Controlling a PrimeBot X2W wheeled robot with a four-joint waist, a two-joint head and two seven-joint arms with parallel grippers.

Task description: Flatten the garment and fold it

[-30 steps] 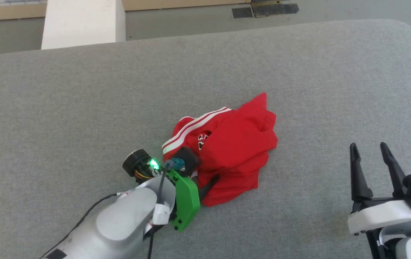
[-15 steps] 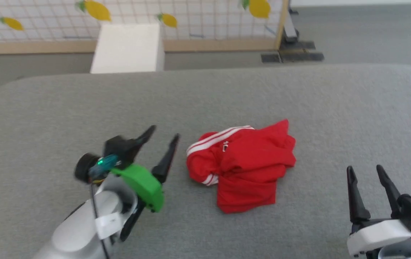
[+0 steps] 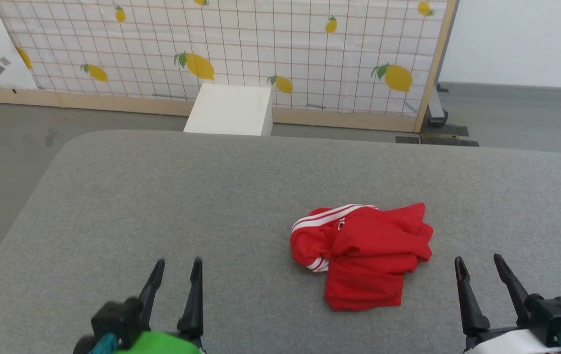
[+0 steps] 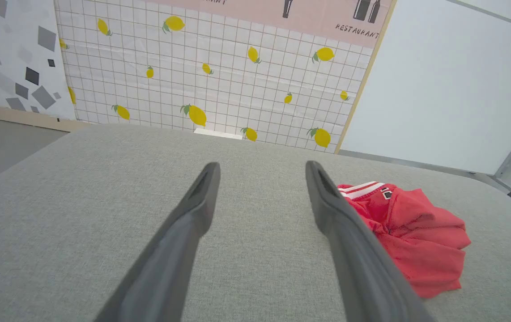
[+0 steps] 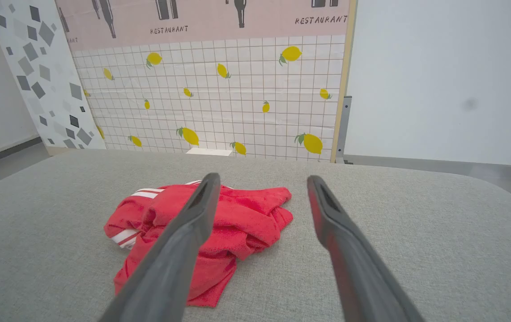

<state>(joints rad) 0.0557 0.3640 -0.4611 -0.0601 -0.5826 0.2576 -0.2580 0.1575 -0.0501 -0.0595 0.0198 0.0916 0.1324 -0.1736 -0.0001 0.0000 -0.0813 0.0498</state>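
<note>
The shirt (image 3: 364,255) lies crumpled in a heap: red cloth bunched over itself, a red-and-white striped band along its upper left edge, and a scrap of black-and-white print beside that band. It sits right of centre in the head view on the grey padded surface (image 3: 162,196), touched by neither claw. One shirt, two claws. The left claw (image 3: 178,263), lower left, stands wide with nothing between its fingers. The right claw (image 3: 478,259), lower right and near the heap, is wide and empty too. One white box (image 3: 229,110) stands at top centre.
</note>
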